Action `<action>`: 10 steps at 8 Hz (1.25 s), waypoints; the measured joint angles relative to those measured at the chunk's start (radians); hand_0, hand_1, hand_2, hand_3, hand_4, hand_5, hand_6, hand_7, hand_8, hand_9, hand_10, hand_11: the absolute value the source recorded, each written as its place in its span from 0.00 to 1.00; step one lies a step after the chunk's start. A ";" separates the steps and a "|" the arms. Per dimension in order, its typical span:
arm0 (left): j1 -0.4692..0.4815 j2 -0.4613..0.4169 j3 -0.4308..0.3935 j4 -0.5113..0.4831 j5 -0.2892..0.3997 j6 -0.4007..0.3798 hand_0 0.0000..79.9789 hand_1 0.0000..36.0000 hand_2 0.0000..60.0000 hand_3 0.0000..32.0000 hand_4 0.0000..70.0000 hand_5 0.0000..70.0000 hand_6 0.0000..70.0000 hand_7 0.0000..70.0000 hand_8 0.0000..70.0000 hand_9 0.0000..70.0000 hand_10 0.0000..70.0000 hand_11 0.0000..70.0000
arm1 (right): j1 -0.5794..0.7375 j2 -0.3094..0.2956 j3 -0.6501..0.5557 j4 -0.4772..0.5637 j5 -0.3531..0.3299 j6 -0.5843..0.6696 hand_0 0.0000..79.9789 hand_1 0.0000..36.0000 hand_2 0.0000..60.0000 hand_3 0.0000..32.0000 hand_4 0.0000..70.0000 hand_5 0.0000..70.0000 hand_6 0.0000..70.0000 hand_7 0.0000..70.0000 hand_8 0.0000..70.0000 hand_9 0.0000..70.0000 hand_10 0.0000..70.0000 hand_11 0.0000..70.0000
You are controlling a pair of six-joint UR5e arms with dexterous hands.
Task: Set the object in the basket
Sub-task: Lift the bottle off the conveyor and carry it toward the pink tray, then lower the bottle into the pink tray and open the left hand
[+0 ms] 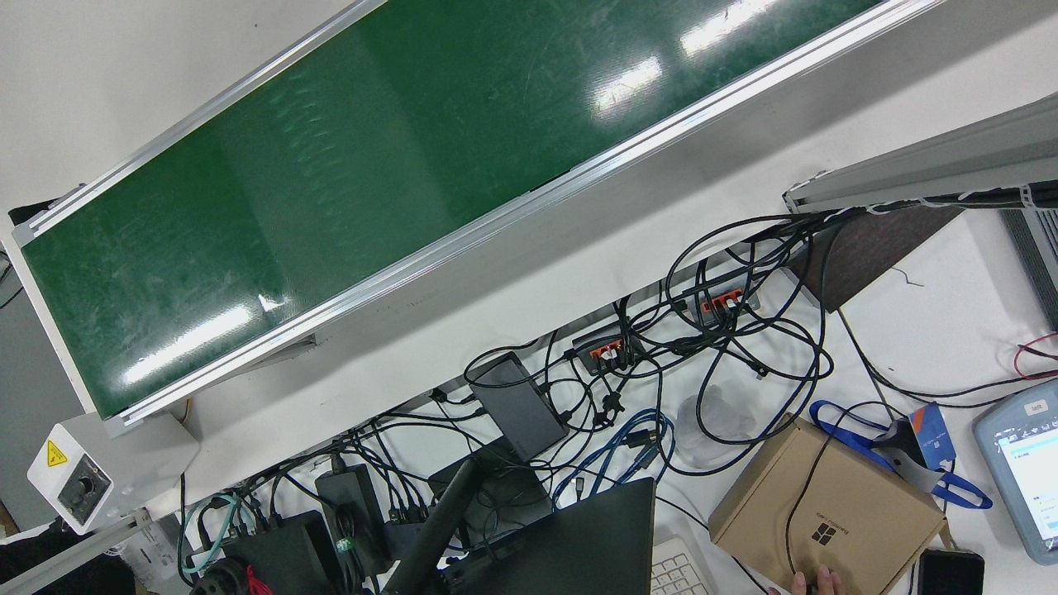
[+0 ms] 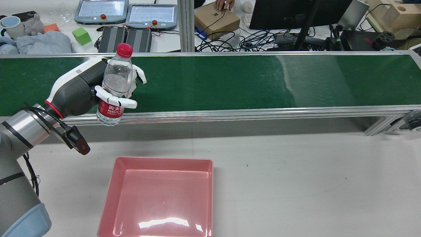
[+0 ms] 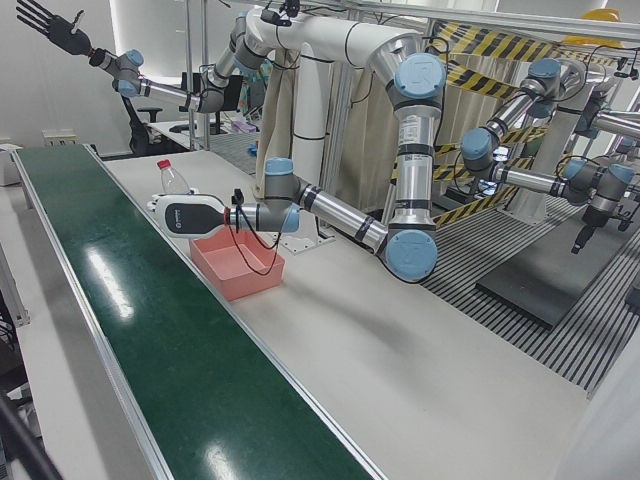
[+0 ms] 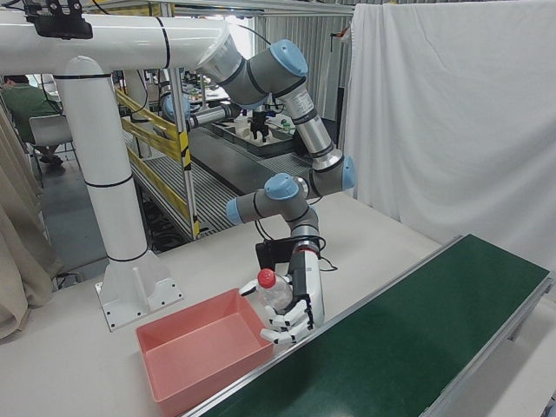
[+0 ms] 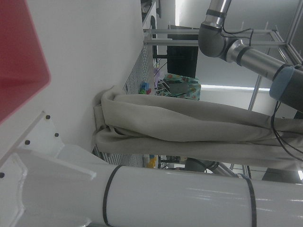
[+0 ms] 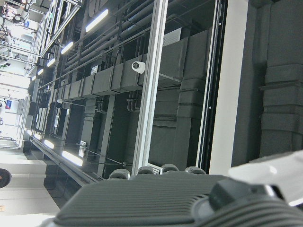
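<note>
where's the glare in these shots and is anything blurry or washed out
Front view: bright lamp streaks on the green belt. Rear view: a white reflection on the floor of the pink basket, a pale sheen on the belt's right part; the bottle in the left hand is sharp. Left hand view: basket corner soft. Right hand view: ceiling lights blown out.

Upright red-capped bottle [image 2: 113, 86], gripped above belt

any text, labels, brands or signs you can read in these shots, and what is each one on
"农夫" over "NONGFU", partly cut off by the fingers: red label of the water bottle held in the left hand.
Yellow warning triangle, no words: white switch box at the conveyor's end.
Printed logo with a line of text, too small to read: cardboard box.
Screen text, too blurred to read: teach pendant.
Marking on the back of the hand, unreadable.
</note>
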 measured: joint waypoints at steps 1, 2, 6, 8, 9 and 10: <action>0.046 0.013 -0.045 0.016 0.000 0.003 0.82 0.54 0.24 0.00 0.75 1.00 0.57 0.55 0.74 0.89 0.69 0.99 | 0.000 0.000 0.000 0.000 0.000 0.000 0.00 0.00 0.00 0.00 0.00 0.00 0.00 0.00 0.00 0.00 0.00 0.00; 0.088 0.018 -0.074 0.025 -0.001 0.004 0.83 0.55 0.25 0.00 0.75 1.00 0.56 0.54 0.74 0.88 0.69 0.98 | 0.000 0.000 0.000 0.000 0.000 0.000 0.00 0.00 0.00 0.00 0.00 0.00 0.00 0.00 0.00 0.00 0.00 0.00; 0.260 0.015 -0.098 0.042 -0.014 0.066 0.69 0.28 0.00 0.00 0.41 0.74 0.27 0.36 0.48 0.60 0.47 0.66 | -0.001 0.000 0.000 0.000 0.000 0.000 0.00 0.00 0.00 0.00 0.00 0.00 0.00 0.00 0.00 0.00 0.00 0.00; 0.288 0.035 -0.115 0.033 -0.046 0.079 0.50 0.00 0.00 0.00 0.16 0.40 0.06 0.06 0.12 0.13 0.20 0.29 | -0.001 0.000 0.000 0.000 0.000 0.000 0.00 0.00 0.00 0.00 0.00 0.00 0.00 0.00 0.00 0.00 0.00 0.00; 0.292 0.086 -0.126 -0.023 -0.056 0.077 0.26 0.00 0.00 0.00 0.17 0.32 0.05 0.03 0.11 0.10 0.15 0.22 | -0.001 0.000 0.000 0.000 0.000 0.000 0.00 0.00 0.00 0.00 0.00 0.00 0.00 0.00 0.00 0.00 0.00 0.00; 0.295 0.146 -0.139 -0.094 -0.060 0.074 0.08 0.00 0.00 0.00 0.16 0.23 0.04 0.01 0.09 0.07 0.12 0.16 | -0.001 0.000 0.000 0.000 0.000 0.000 0.00 0.00 0.00 0.00 0.00 0.00 0.00 0.00 0.00 0.00 0.00 0.00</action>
